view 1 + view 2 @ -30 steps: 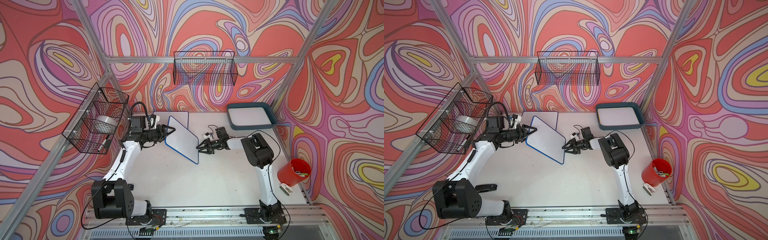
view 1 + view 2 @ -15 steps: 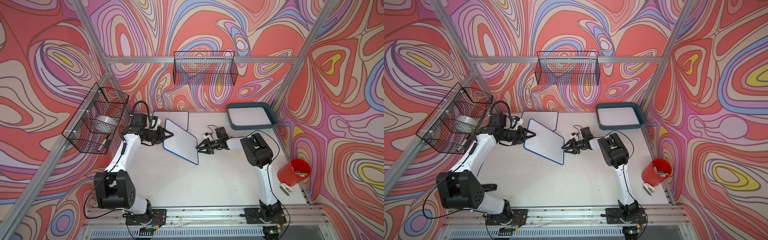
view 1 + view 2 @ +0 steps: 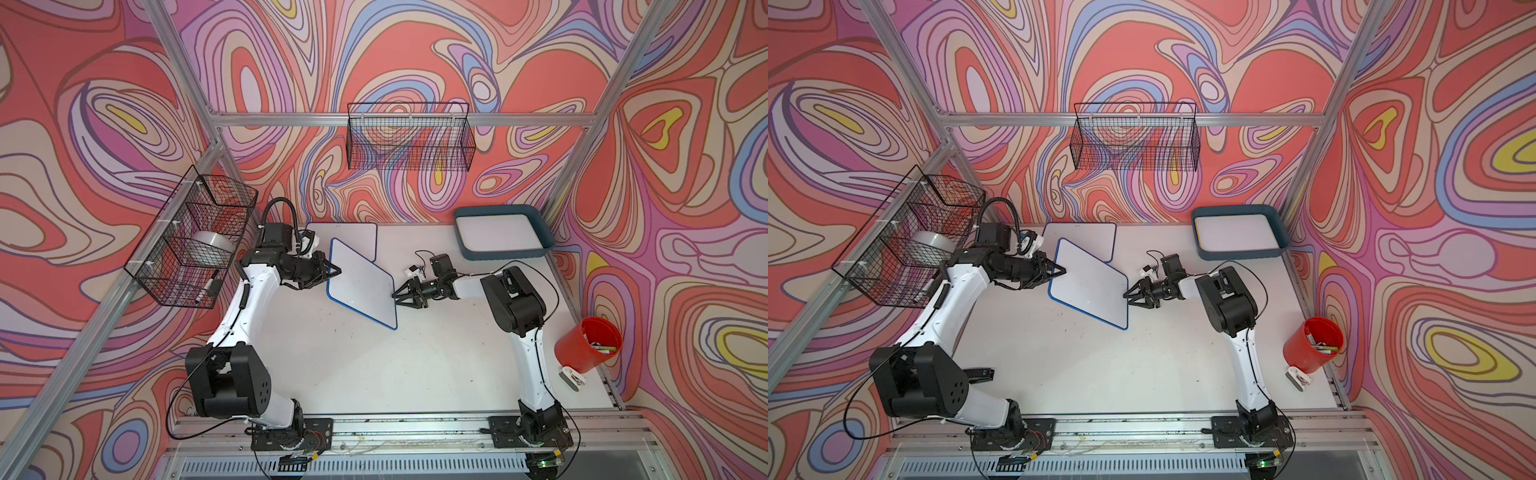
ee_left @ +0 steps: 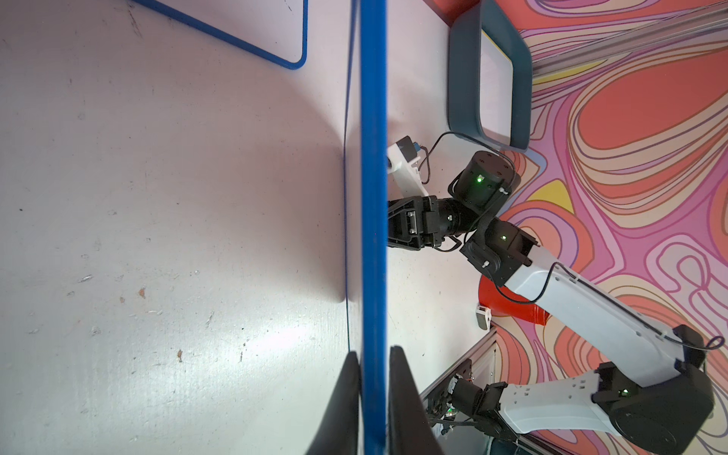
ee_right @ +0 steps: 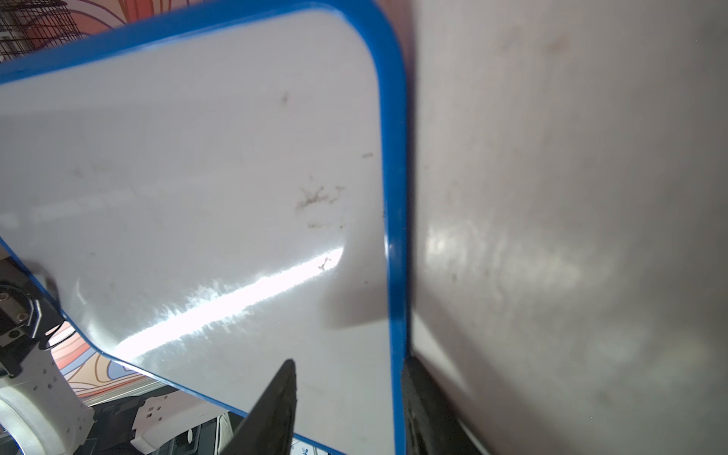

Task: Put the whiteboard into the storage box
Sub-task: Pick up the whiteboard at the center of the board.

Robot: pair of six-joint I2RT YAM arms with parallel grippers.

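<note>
Left fingers (image 4: 409,409) closed, 2 blue whiteboards (image 3: 361,286) (image 3: 353,235)

— Where's the whiteboard (image 3: 360,286)?
— Mid-table (image 3: 374,365). It has a blue rim, rounded corners and a lightly smudged white face. It's tilted, not flat. The left gripper (image 3: 338,272) pinches one edge, and the opposite edge sits between the right gripper's (image 3: 395,296) spread fingers.
— And the storage box (image 3: 505,254)?
— Shallow, dark teal, with flared sides. It sits flat at the far right corner, well apart from the whiteboard. A white panel (image 3: 498,232) lies flat inside.
</note>
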